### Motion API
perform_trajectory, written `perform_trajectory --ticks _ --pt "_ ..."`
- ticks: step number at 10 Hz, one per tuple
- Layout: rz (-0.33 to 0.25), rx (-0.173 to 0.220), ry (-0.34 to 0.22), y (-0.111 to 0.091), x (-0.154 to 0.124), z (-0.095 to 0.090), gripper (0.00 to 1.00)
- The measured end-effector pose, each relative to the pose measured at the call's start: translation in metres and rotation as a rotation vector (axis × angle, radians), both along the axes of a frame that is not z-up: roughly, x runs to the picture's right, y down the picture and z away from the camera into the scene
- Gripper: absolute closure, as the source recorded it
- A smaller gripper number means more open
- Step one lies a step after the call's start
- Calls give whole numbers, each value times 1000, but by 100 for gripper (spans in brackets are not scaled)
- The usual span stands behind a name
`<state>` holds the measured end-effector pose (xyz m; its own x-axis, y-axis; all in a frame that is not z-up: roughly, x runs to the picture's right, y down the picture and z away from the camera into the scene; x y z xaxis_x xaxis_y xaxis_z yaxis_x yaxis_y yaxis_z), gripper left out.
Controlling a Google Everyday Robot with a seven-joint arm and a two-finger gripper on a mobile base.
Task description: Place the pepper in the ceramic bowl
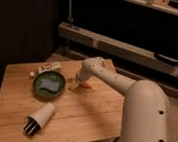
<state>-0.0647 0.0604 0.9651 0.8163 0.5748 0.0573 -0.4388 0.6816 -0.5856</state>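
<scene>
The end effector [75, 86] is down on the surface [90, 117] beside the pepper [84, 86], just right of the ceramic bowl [39, 91]. Whether it grips cannot be told.

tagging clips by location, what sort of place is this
Probably a robotics lab or workshop rather than a home: a low wooden table of props, a long metal rail and cluttered shelf behind. The gripper is down at the pepper beside the ceramic bowl.

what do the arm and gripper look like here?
Arm: smooth off-white shell, fat rounded tubular links, bulbous joint, a few small dark dots on the big near link; no cables showing. Gripper: pale tip, beside the ceramic bowl, at the pepper.
</scene>
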Motion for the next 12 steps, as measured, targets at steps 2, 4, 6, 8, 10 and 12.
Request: perform_trajectory --ticks 2,4,6,8,10,12 --pt "-2 -5 1 2 2 -2 90" --pt "0 -6 2 2 2 -2 90" --pt "0 -7 2 2 2 -2 90" --pt "0 -7 2 2 2 -2 90" --pt "0 -7 2 2 2 -2 90" --pt "0 -7 2 2 3 -2 90"
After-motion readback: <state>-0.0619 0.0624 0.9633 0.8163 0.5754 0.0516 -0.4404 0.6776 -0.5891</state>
